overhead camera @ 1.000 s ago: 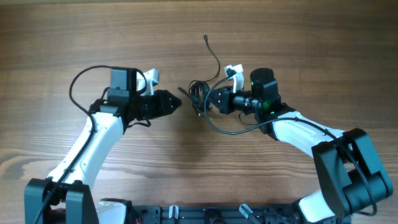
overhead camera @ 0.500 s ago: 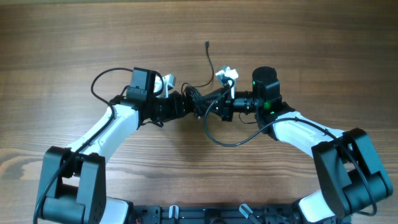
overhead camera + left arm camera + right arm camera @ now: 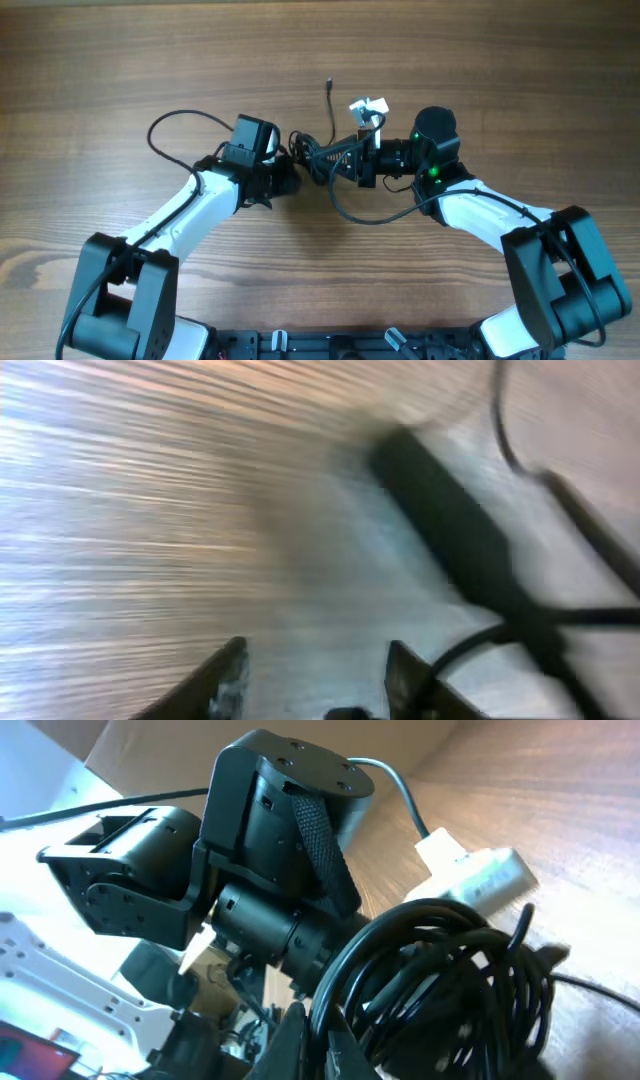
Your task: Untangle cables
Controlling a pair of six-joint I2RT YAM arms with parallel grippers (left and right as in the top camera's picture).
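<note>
In the last second the left hand (image 3: 287,173), fingers spread, has swung in to meet the knotted cables (image 3: 314,158) that the right hand (image 3: 347,162) pinches near the middle of the worktop (image 3: 520,60), so a two-handed pull-apart looks ready.

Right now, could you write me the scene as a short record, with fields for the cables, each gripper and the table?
cables: cable bundle, black, thin wires knotted together, between the two grippers
loose end: one loose strand with a plug tip runs out from the bundle, away from the robot
left gripper: open, close beside the bundle; contact cannot be told
right gripper: shut on the bundle
surface: wooden table
image quality: left wrist view is blurred
</note>
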